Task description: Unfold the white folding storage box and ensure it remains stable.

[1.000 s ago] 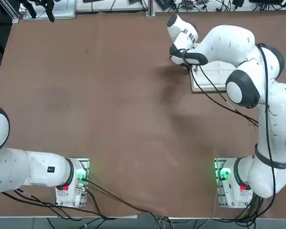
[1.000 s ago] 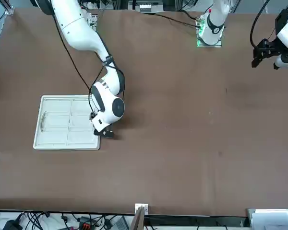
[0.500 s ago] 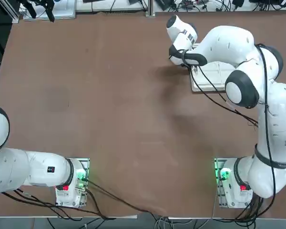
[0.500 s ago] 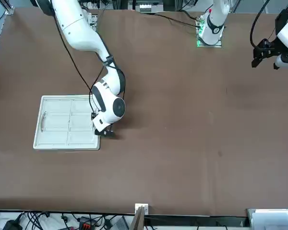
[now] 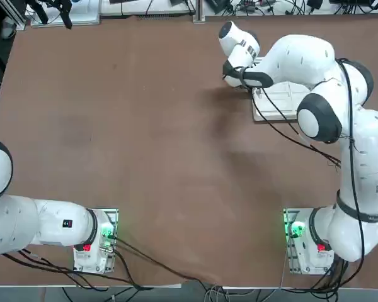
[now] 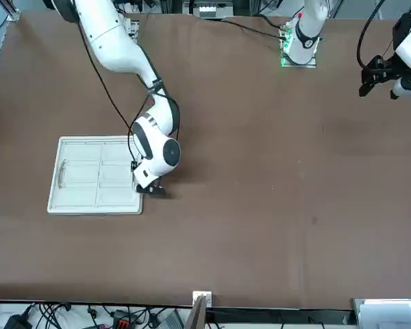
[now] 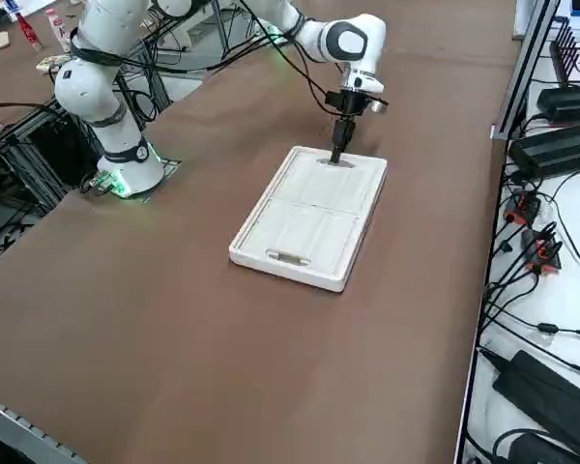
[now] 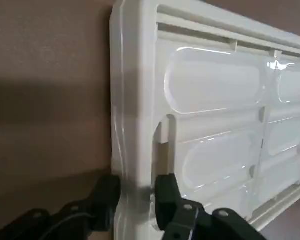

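Observation:
The white folding storage box (image 6: 96,175) lies collapsed as a flat slab on the brown table, at the far right in the top view (image 5: 283,104). Its ribbed panels and oval handle holes show in the right side view (image 7: 309,217). My right gripper (image 7: 336,153) points down at a slant at the middle of the box's short end, the one toward the table's centre. In the wrist view the box rim (image 8: 135,115) runs between my right gripper's (image 8: 137,197) two black fingers. One finger (image 8: 107,197) is outside the rim, the other (image 8: 166,196) in the handle hole, both pressed against it.
The brown table (image 5: 145,138) spreads wide to the left of the box. Green-lit arm bases (image 5: 296,229) sit at the near edge. Cables and black devices (image 7: 551,126) line the shelf beyond the table's right edge.
The fingers have drawn together onto the box rim. The hand has shifted only slightly, and the box lies where it was.

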Robot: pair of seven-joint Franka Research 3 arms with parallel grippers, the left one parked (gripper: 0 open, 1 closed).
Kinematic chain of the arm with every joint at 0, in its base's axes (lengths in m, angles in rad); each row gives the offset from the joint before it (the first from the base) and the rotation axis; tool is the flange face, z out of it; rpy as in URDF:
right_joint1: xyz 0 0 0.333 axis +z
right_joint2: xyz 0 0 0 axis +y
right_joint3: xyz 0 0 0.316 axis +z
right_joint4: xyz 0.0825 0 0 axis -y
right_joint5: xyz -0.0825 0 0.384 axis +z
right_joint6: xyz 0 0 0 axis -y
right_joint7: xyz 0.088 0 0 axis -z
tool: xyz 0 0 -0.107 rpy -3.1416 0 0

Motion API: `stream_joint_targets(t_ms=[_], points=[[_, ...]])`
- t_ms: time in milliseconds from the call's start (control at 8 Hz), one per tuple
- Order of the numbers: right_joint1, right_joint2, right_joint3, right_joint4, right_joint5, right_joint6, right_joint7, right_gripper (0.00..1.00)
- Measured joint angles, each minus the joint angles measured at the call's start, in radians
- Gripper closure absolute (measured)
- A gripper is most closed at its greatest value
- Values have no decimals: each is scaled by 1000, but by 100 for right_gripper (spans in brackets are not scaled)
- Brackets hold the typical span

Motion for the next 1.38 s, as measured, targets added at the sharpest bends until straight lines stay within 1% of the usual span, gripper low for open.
stream_joint_targets(t_ms=[375, 625, 750, 875, 1375], points=[[4, 1, 0, 1, -6, -3, 1, 57], [7, 1, 0, 2, -9, -6, 1, 60], [9, 1, 0, 4, -11, -8, 5, 70], [9, 1, 0, 6, -11, -12, 15, 74], [9, 1, 0, 7, -11, -12, 19, 74]])
